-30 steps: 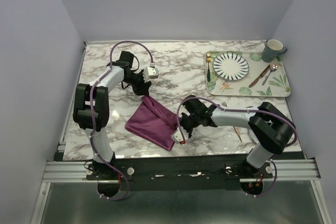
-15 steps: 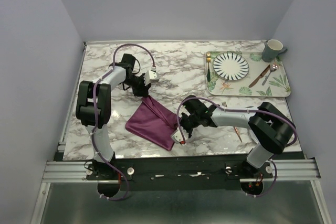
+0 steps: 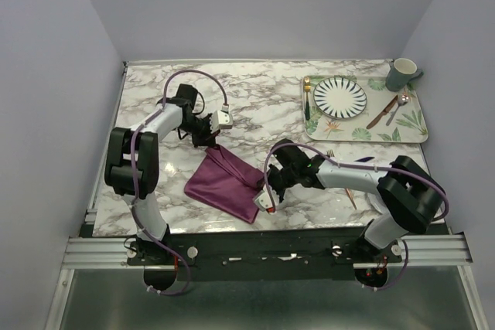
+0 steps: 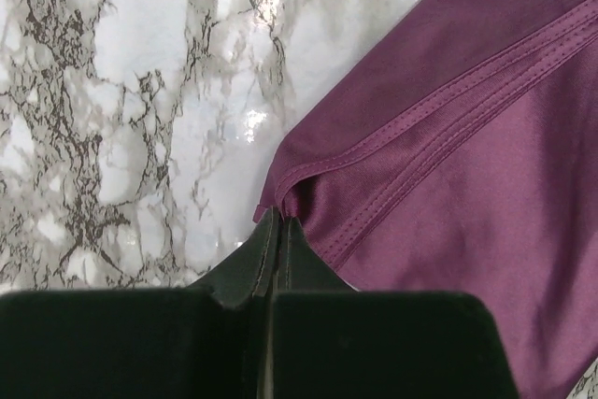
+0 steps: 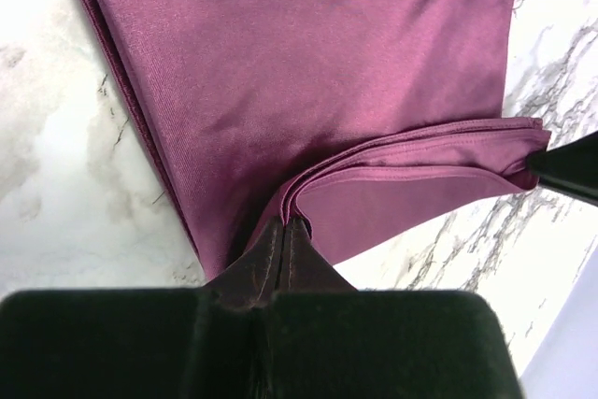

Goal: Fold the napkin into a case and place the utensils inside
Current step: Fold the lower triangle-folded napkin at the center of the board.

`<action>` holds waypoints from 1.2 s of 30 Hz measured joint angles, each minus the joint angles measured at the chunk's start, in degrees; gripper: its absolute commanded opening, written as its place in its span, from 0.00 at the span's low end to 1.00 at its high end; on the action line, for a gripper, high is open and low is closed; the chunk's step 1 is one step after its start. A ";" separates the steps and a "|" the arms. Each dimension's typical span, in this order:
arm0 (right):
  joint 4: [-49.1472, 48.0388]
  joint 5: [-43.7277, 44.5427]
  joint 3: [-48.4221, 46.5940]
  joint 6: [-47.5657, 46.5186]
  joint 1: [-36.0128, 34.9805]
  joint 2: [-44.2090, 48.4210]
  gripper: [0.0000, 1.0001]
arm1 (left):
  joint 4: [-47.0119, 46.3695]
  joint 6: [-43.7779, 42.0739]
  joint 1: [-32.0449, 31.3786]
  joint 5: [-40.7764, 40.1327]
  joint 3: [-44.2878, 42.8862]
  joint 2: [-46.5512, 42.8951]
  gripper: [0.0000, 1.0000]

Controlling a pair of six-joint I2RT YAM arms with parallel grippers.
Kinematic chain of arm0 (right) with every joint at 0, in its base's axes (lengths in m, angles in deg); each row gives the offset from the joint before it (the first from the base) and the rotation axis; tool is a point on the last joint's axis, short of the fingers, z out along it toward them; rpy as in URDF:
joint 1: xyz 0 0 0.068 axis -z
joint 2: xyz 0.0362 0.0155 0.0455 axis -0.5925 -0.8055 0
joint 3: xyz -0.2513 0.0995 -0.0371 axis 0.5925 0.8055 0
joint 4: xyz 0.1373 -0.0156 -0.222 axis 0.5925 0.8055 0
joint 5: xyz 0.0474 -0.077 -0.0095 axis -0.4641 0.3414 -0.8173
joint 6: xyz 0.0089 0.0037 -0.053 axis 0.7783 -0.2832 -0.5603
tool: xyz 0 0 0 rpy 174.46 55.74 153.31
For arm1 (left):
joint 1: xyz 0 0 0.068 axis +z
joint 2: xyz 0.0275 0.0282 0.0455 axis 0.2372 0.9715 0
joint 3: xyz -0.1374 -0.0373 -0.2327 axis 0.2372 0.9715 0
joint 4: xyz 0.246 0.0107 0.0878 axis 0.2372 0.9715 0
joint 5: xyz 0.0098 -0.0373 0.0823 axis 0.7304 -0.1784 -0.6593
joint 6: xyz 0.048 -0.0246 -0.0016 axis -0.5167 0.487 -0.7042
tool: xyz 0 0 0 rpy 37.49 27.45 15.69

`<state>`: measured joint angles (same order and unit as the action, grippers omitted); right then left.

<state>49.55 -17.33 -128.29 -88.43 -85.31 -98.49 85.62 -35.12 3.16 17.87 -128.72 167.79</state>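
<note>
1. Currently the napkin (image 3: 226, 179) is lying folded into a slanted, layered plum-purple shape on the near-left part of the marble table (image 3: 263, 106), between the two arms.
2. The left gripper (image 4: 278, 231) is pinching the napkin's far corner. Its jaws are pressing together with the hemmed tip of the cloth caught between them.
3. The right gripper (image 5: 283, 235) is clamping the napkin's right-hand edge. Its jaws are closing tight on several stacked folds, which are bunching at the fingertips.
4. In the left wrist view, double-stitched hems are running diagonally across the cloth, away from the pinched corner.
5. A copper fork (image 3: 352, 197) is lying toward the table's near-right edge, mostly hidden under the right arm and well apart from the napkin.
6. A leaf-patterned tray (image 3: 418, 125) is sitting at the table's far-right corner, carrying a striped plate (image 3: 340, 96).
7. A grey mug (image 3: 401, 73) is standing at the tray's far-right corner.
8. Whether the mug is resting on the tray or just beside it cannot be told.
</note>
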 measured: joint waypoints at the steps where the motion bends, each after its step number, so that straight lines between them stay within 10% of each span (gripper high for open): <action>1: -0.02 -0.02 0.07 0.09 0.00 0.26 0.01 | 0.00 -0.13 0.02 -0.24 0.55 -0.85 0.00; 36: 0.28 0.09 2.10 1.46 -0.04 -1.22 0.01 | 3.28 -6.27 0.46 -5.25 11.39 -6.19 0.11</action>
<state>49.83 -17.24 -126.19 -86.96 -85.35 -99.72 88.90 -41.39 3.61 12.63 -117.34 161.61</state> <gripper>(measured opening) 0.014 0.061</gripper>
